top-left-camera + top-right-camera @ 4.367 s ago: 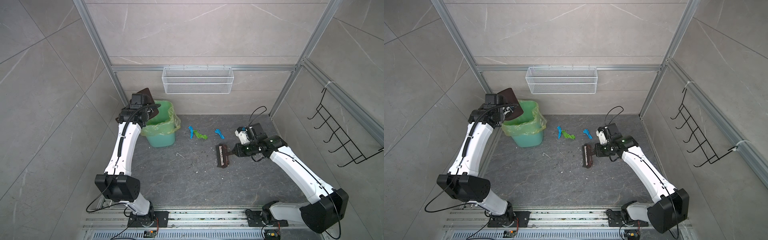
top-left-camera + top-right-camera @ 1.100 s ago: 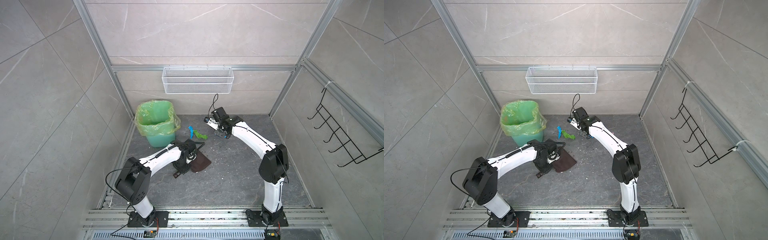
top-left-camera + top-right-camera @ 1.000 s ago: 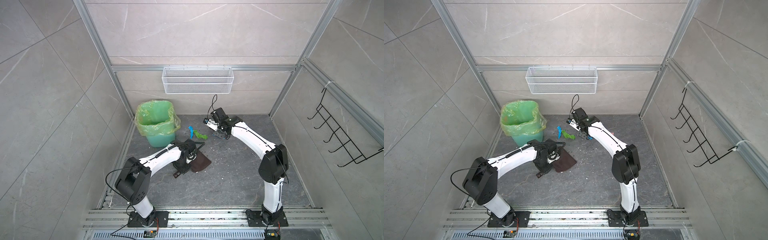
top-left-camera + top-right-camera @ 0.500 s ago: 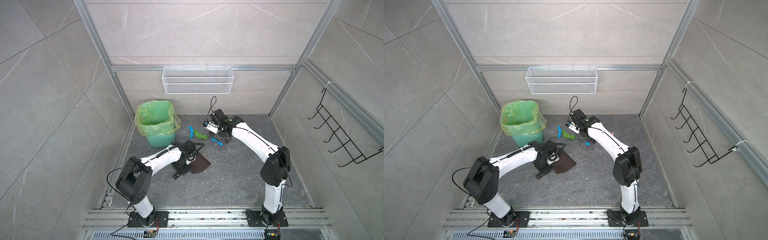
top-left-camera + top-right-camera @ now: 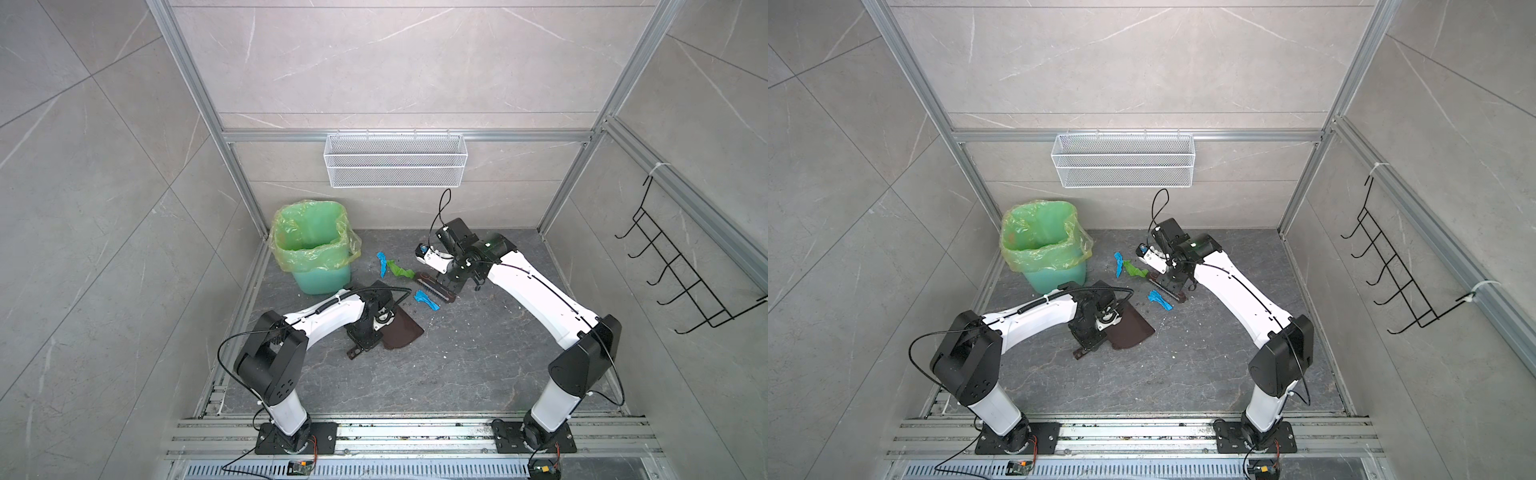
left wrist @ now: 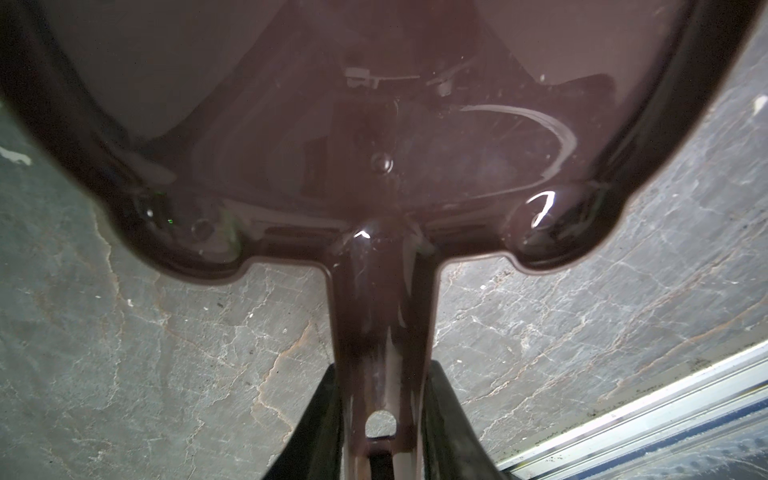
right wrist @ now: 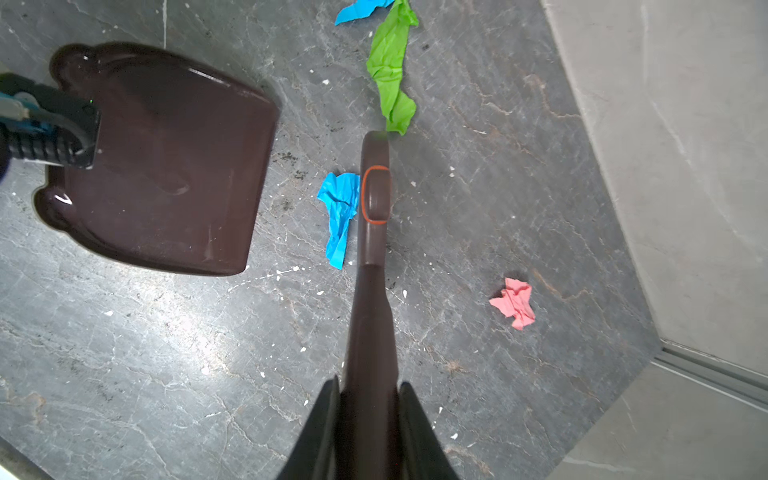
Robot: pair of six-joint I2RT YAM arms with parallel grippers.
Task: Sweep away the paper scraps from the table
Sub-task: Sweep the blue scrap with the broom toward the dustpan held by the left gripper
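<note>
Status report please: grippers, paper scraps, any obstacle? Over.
Left gripper shut on dustpan, on table. Right gripper shut on brush, beside one blue scrap. Second blue scrap, green scrap, pink scrap loose on table. Nothing blocking.

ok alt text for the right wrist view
The right gripper grips a brown brush over the dark table, a blue scrap beside its head, between it and a brown dustpan. A green scrap and a pink scrap lie nearby.

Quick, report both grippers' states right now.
Left gripper: shut on the dustpan.
Right gripper: shut on the brush.
</note>
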